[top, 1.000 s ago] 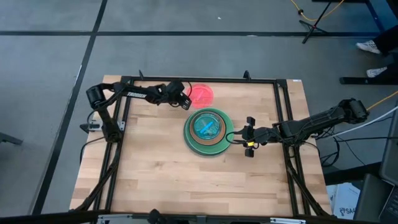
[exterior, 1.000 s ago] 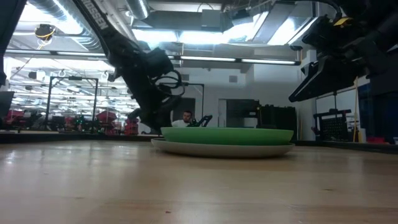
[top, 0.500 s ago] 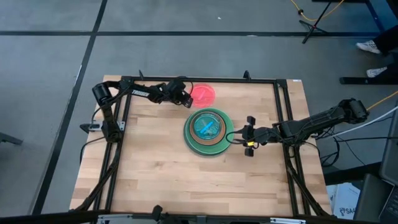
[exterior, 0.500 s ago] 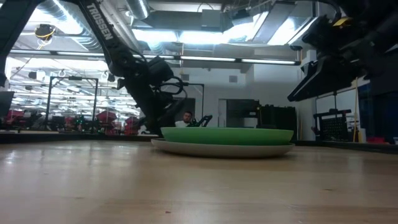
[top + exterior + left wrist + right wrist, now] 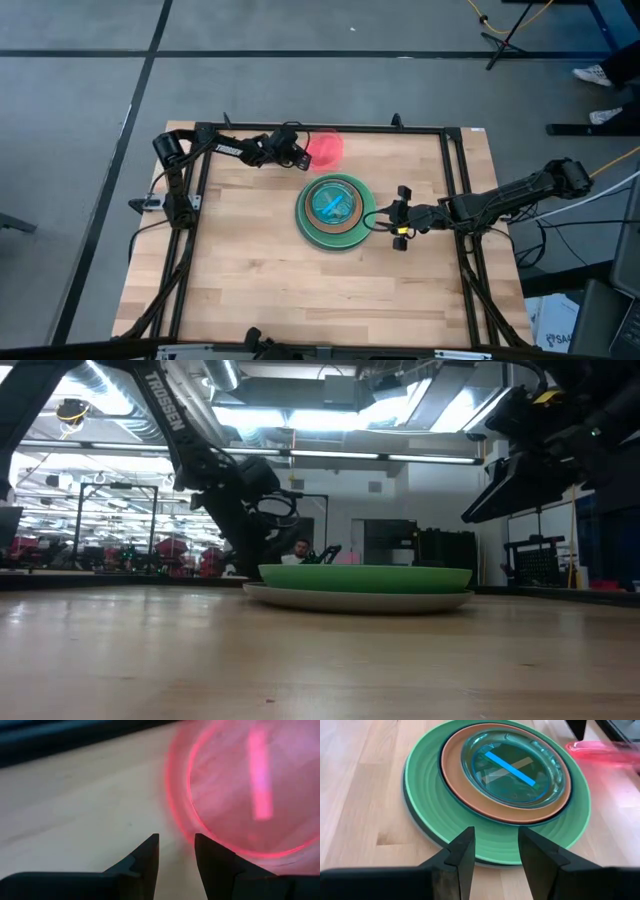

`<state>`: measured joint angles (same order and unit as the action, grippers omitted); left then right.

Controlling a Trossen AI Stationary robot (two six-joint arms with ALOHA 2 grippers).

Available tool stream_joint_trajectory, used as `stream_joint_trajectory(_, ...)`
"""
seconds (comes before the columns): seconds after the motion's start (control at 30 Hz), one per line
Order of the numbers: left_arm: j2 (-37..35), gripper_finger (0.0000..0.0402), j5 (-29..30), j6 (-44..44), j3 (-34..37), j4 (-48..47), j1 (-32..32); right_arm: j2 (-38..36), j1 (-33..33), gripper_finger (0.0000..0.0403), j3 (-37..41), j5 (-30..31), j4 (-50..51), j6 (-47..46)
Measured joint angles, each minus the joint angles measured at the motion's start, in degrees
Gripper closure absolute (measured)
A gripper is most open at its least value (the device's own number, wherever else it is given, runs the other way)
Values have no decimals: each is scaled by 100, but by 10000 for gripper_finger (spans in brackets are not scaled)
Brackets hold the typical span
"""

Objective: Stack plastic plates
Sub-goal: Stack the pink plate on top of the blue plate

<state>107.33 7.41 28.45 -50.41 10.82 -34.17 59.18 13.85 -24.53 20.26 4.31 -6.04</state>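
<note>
A stack of plates [image 5: 335, 210] stands mid-table: a large grey one lowest, then mint green [image 5: 427, 815], dark teal, brown [image 5: 455, 770] and a translucent blue one [image 5: 515, 767] on top. A translucent pink plate [image 5: 328, 147] lies flat on the table past the stack, near the far rail. My left gripper [image 5: 176, 845] is open and low at the pink plate's left rim [image 5: 175, 815]. Wood shows between its fingers. My right gripper [image 5: 496, 837] is open and empty, tilted down at the stack's right side. No orange or lime plate shows. My left gripper has one finger [image 5: 215, 865] in front of the pink plate's rim [image 5: 200, 832], coming slanted down from the table's left. Whether that finger touches the rim, I cannot tell. The plate lies outside the gap between the fingers.
A black metal frame [image 5: 320, 128] runs around the table, its far rail just behind the pink plate. Bare wood [image 5: 280, 285] lies on the near side of the stack. In the low view, the room behind holds shelves and a person far off [image 5: 300, 550].
My left gripper has gone a little toward the table's far edge, staying beside the pink plate's left rim, and its arm has swung with it. My right gripper and the stack have kept still.
</note>
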Motion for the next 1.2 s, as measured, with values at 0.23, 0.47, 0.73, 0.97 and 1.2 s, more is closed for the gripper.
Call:
stream_joint_trajectory(0.23,189,283,-182,73,-7,311,38,0,1,260,-2,130,3,13)
stream_joint_trajectory(0.47,190,283,-200,-39,-9,266,37,0,0,260,-2,166,10,26)
stream_joint_trajectory(0.73,190,283,-177,-55,-13,160,39,0,0,260,-2,165,27,28)
stream_joint_trajectory(0.97,191,325,-103,-122,-13,185,54,0,2,260,-2,165,27,28)
stream_joint_trajectory(1.2,196,395,256,-158,-11,247,143,0,1,260,-2,163,27,31)
